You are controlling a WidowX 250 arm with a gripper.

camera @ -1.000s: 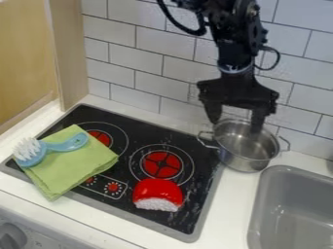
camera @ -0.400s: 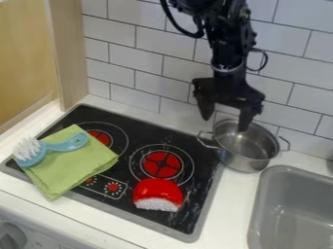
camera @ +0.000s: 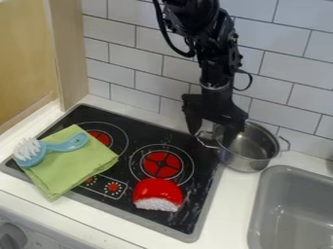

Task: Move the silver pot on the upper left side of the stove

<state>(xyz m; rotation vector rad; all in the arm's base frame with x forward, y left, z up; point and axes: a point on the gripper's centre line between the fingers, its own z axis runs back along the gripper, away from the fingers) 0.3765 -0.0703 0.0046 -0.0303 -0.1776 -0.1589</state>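
Fixed camera view: a black two-finger gripper (camera: 211,138), fingers apart, hangs at the left handle (camera: 203,144) of a silver pot (camera: 252,151); contact is unclear. The pot sits between the black stove (camera: 146,129) and the gray sink (camera: 286,206), near the tiled wall (camera: 137,75).

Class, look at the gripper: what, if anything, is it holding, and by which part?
Nothing is held: the gripper is at the silver pot, its fingers spread apart, not closed on it.

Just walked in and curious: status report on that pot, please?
Tool open, at left handle of pot. Pot by right edge of stove. Cloth partly over upper left burner.
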